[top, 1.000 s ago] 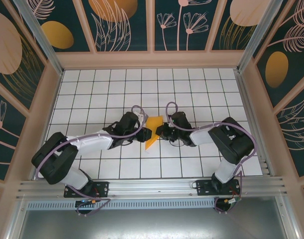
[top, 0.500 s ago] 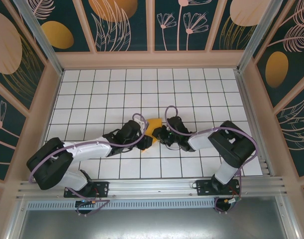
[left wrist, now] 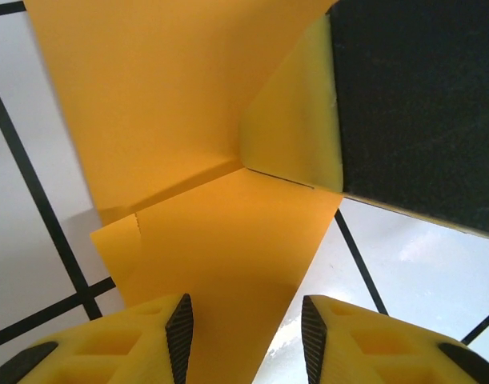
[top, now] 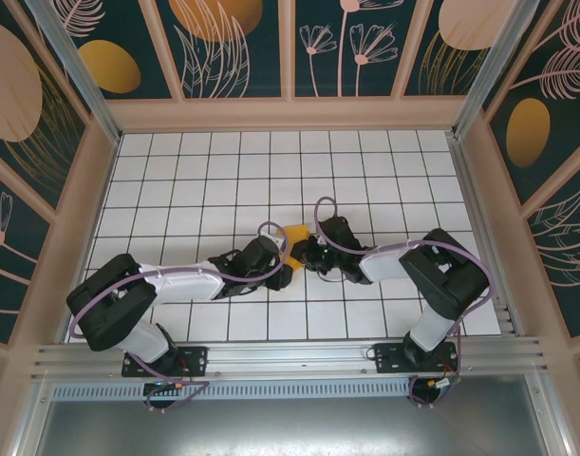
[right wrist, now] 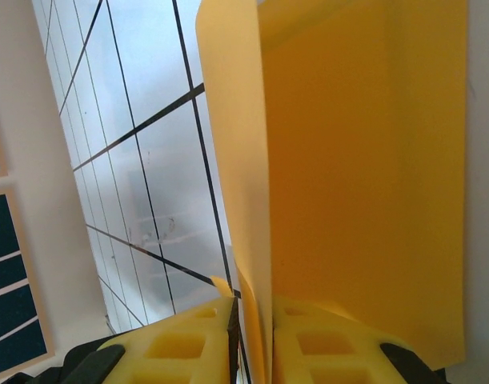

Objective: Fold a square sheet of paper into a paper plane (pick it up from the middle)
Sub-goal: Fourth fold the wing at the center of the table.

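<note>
- The paper [top: 295, 234] is no more a flat square. It has creases and flaps, and one part stands up while another part lies lower, so some folds are made.
- It is not yet a narrow pointed plane. I judge that the task is somewhere in the middle, with more folds and the final shape left to do.
- The paper is near the middle of the white tiled worktop [top: 195, 171], between the two arms, and it seems partly lifted from the tiles.
- The right end effector [right wrist: 256, 324] is closed on the paper: a thin edge of the sheet runs between its two fingers, which are almost together.
- The left end effector [left wrist: 246, 332] has its jaws apart. A flap of the paper reaches into the gap between them, but the pads do not press it.
- In the left wrist view, a finger of the right end effector sits on the paper at the upper right, just beside a crease.
</note>
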Robot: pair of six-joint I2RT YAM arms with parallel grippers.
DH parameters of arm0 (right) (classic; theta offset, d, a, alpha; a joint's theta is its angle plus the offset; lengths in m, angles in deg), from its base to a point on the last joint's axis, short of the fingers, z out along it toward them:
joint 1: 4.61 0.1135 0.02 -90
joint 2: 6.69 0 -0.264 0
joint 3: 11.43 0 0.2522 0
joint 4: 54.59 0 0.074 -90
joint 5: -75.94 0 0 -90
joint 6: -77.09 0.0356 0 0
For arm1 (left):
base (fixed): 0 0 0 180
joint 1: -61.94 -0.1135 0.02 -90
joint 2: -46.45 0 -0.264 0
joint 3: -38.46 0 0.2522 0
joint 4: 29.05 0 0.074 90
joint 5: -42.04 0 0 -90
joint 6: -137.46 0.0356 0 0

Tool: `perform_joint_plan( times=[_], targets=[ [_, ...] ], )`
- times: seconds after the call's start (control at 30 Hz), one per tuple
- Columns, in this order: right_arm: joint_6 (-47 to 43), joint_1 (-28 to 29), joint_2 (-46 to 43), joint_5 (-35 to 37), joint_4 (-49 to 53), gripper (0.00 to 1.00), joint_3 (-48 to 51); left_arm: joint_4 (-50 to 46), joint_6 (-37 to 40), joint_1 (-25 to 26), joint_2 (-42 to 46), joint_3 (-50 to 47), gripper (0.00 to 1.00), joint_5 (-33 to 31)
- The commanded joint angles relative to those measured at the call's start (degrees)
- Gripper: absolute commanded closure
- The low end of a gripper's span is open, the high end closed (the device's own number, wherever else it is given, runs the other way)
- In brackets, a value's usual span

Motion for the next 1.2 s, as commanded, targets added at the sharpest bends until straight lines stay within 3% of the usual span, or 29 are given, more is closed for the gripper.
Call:
perform_joint_plan(
  times=[0.0, 0.5, 0.97, 1.17],
  targets=[
    [-1.4, -0.4, -0.9, -1.4, 0.4, 0.82, -1.5, -2.0, -1.1, 0.8, -0.7, 1.7, 0.56, -2.3],
    [-0.4, -0.3, -0.6, -2.0, -0.2, 0.86, -3.0, -5.9, -1.8, 3.1, -1.8, 3.1, 0.57, -6.8],
    [-1.0, -0.2, -0.9, -1.4, 1.4, 0.87, -3.2, -8.4, -2.0, 4.5, -3.4, 4.9, 0.67, -10.6],
    [-0.3, -0.1, -0.9, -1.4, 1.0, 0.94, -3.4, -9.0, -1.3, 4.5, -3.1, 4.6, 0.65, -11.2]
  ],
)
